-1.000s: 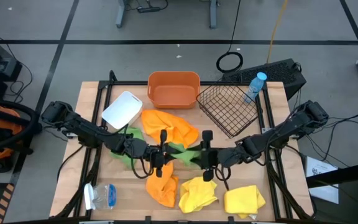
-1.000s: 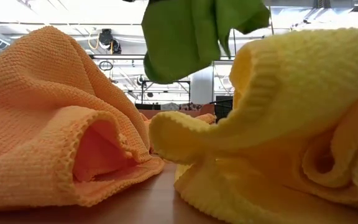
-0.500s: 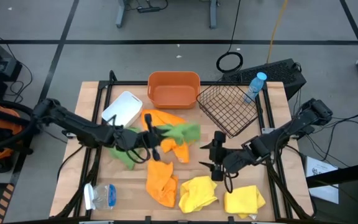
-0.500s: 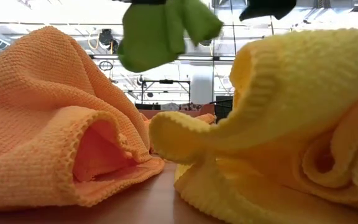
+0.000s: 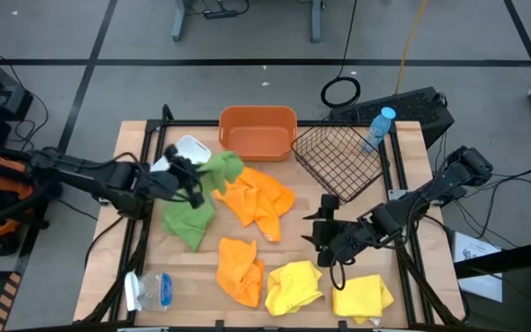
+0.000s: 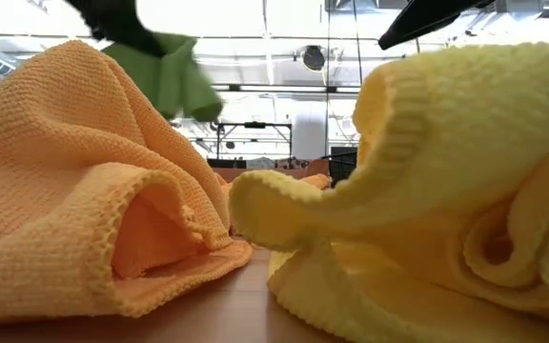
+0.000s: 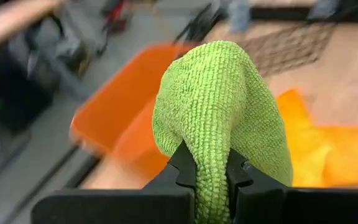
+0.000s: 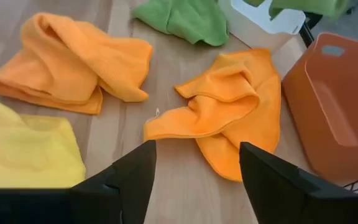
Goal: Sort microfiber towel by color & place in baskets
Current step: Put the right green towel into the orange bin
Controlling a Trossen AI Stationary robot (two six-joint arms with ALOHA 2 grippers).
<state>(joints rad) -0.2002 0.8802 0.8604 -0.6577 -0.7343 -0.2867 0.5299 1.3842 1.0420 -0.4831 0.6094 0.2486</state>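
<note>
My left gripper [image 5: 198, 178] is shut on a green microfiber towel [image 5: 221, 170], held in the air beside the white tub [image 5: 182, 148]; the low view shows the towel [image 6: 168, 74] hanging high. A second green towel [image 5: 188, 221] lies flat on the table below it. Two orange towels [image 5: 258, 198] [image 5: 238, 272] and two yellow towels [image 5: 293, 286] [image 5: 362, 297] lie on the wood. The orange tub [image 5: 258, 132] and the black wire basket [image 5: 339, 161] stand at the far edge. My right gripper [image 5: 324, 232] hovers open right of centre, with nothing between its fingers. My left gripper pinches a bunched fold of the green towel [image 7: 211, 167] between its two fingers. The fingers come from the table's left, slanting down. The cloth bulges out past the fingertips and droops slack, lifted clear of the table.
A bottle with a blue cap [image 5: 379, 127] stands at the far right corner behind the wire basket. A clear plastic item [image 5: 150, 290] lies at the near left corner. Bare wood shows between the orange towels and my right gripper.
My left gripper has carried the green towel from the table's middle toward the left and far edges, up beside the white tub, rolling its wrist on the way. My right gripper has drawn back a little toward the right, away from that towel.
</note>
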